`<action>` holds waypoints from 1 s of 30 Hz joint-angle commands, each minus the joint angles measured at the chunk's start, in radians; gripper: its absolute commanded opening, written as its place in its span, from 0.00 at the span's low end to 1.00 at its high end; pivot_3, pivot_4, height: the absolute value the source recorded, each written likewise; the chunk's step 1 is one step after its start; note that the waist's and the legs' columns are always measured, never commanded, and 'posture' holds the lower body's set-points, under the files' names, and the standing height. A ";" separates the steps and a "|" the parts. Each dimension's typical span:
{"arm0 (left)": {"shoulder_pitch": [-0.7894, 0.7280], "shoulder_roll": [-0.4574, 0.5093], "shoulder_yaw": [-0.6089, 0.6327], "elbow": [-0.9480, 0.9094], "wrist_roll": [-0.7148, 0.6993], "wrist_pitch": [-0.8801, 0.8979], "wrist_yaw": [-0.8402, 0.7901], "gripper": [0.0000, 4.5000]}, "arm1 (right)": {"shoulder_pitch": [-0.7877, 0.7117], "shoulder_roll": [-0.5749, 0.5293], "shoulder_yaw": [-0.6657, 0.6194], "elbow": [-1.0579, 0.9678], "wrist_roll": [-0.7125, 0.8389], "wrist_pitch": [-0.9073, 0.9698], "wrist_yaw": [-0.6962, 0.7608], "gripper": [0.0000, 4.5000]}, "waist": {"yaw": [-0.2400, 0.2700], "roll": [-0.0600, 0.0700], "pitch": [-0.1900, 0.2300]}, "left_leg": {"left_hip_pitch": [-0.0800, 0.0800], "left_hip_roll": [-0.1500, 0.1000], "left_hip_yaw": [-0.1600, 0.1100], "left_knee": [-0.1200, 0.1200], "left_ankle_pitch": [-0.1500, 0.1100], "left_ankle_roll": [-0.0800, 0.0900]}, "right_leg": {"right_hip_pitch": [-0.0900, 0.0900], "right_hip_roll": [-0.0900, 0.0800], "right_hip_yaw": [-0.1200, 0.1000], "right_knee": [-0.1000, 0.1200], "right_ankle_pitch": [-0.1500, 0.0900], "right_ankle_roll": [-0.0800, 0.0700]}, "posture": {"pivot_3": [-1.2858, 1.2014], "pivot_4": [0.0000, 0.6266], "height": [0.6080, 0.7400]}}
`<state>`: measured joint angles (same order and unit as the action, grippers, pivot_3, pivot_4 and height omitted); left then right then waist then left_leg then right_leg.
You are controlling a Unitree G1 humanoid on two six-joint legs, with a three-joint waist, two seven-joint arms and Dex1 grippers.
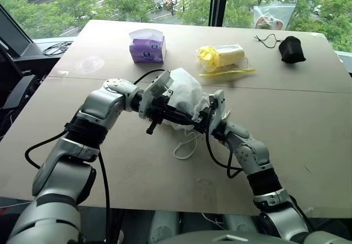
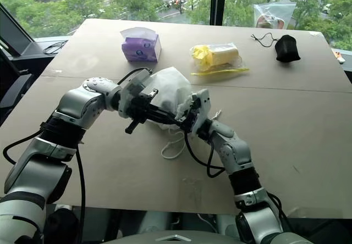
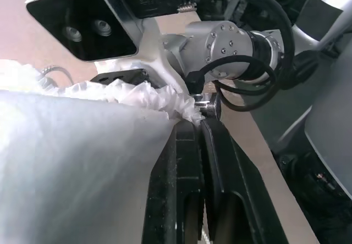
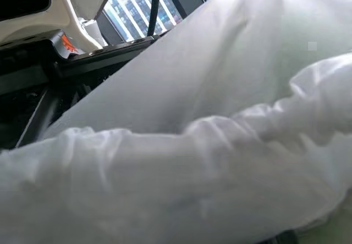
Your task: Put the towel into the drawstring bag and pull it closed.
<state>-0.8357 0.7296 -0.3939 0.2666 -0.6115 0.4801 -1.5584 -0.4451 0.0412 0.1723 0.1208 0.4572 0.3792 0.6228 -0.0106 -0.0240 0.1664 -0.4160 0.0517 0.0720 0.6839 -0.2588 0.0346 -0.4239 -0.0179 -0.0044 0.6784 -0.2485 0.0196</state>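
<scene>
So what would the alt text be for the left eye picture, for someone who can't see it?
Two robot arms hold a milky-white drawstring bag between them above a brown table, its white cord dangling. Farther back sit a purple tissue pack, a clear bag with yellow contents and a small black pouch.
</scene>
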 commanded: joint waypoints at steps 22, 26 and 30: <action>-0.256 -0.188 0.198 0.543 0.325 -0.635 0.028 0.19 | 0.317 -0.461 -0.021 -0.769 -0.141 0.314 -0.119 1.00 | -0.002 -0.001 0.000 | -0.007 -0.005 -0.003 -0.001 0.000 0.000 | -0.009 0.001 0.005 0.000 0.000 0.001 | 0.52 0.24 1.00; -0.146 -0.155 0.295 0.342 0.252 -0.426 0.100 0.58 | 0.392 -0.520 -0.135 -0.909 -0.033 0.392 -0.100 1.00 | -0.003 -0.001 0.000 | -0.007 -0.004 -0.003 -0.001 0.000 0.001 | -0.009 0.000 0.005 0.000 0.000 0.001 | 0.52 0.24 1.00; 0.015 -0.104 0.366 0.052 0.123 -0.122 0.167 0.78 | 0.461 -0.573 -0.231 -0.992 0.051 0.417 -0.077 1.00 | -0.004 -0.001 0.000 | -0.007 -0.004 -0.004 0.000 0.000 0.001 | -0.008 0.000 0.004 0.001 0.000 0.001 | 0.52 0.24 1.00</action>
<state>-0.8576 0.6027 -0.0741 0.4621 -0.4154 0.2388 -1.4262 -0.0043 -0.5180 -0.0107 -0.8089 0.4675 0.7939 0.5335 -0.0150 -0.0250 0.1665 -0.4223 0.0483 0.0673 0.6834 -0.2592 0.0352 -0.4319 -0.0174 -0.0005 0.6792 -0.2486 0.0207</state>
